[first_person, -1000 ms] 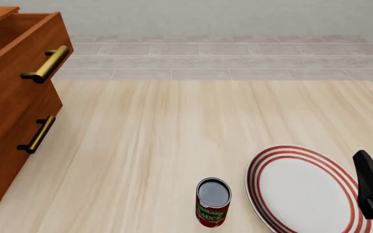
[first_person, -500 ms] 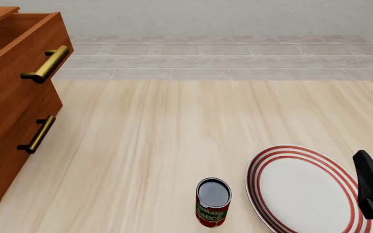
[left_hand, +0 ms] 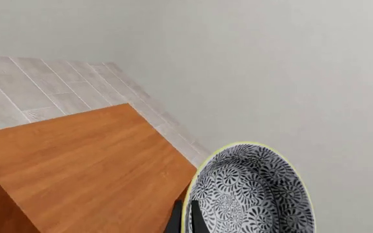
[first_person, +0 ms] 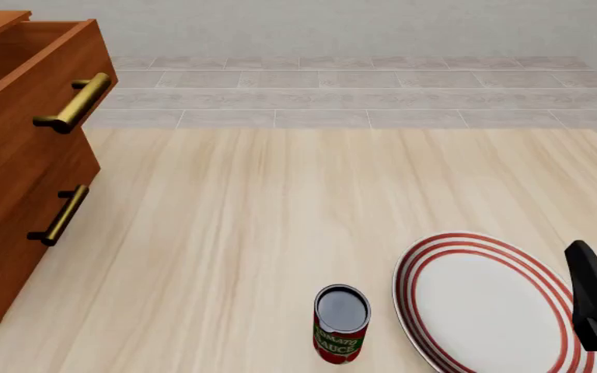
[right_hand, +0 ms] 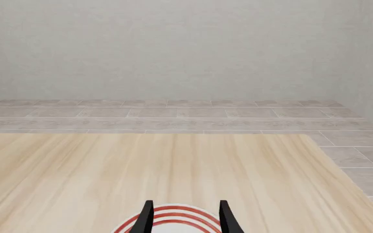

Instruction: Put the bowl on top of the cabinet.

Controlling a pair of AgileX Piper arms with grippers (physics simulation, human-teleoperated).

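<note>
Bowl (left_hand: 250, 194), patterned in dark blue-grey with a pale rim, appears only in the left wrist view, held on edge at the left pincer (left_hand: 185, 221), whose dark fingers show at the rim, one on either side of the wall; the pincer is judged to be gripping the bowl, though only a sliver of the fingers is visible. The bowl sits raised above the flat top of the cabinet (left_hand: 83, 160), seemingly near one corner of that top, and whether it already overlaps the wood or hangs just beside the edge cannot be told. The coming move turns on this relation: the bowl must come over the top panel and turn from tilted to upright before release. The left arm is the nearer, indeed the carrying, arm. In the front view the cabinet (first_person: 24, 155) is cut off at the frame's left, and neither bowl nor left arm is seen. The right pincer (right_hand: 185, 218) rests with its fingers apart and empty, over the red-ringed plate (first_person: 485, 303) on the table (first_person: 277, 217), near a tomato sauce can (first_person: 341, 324).
</note>
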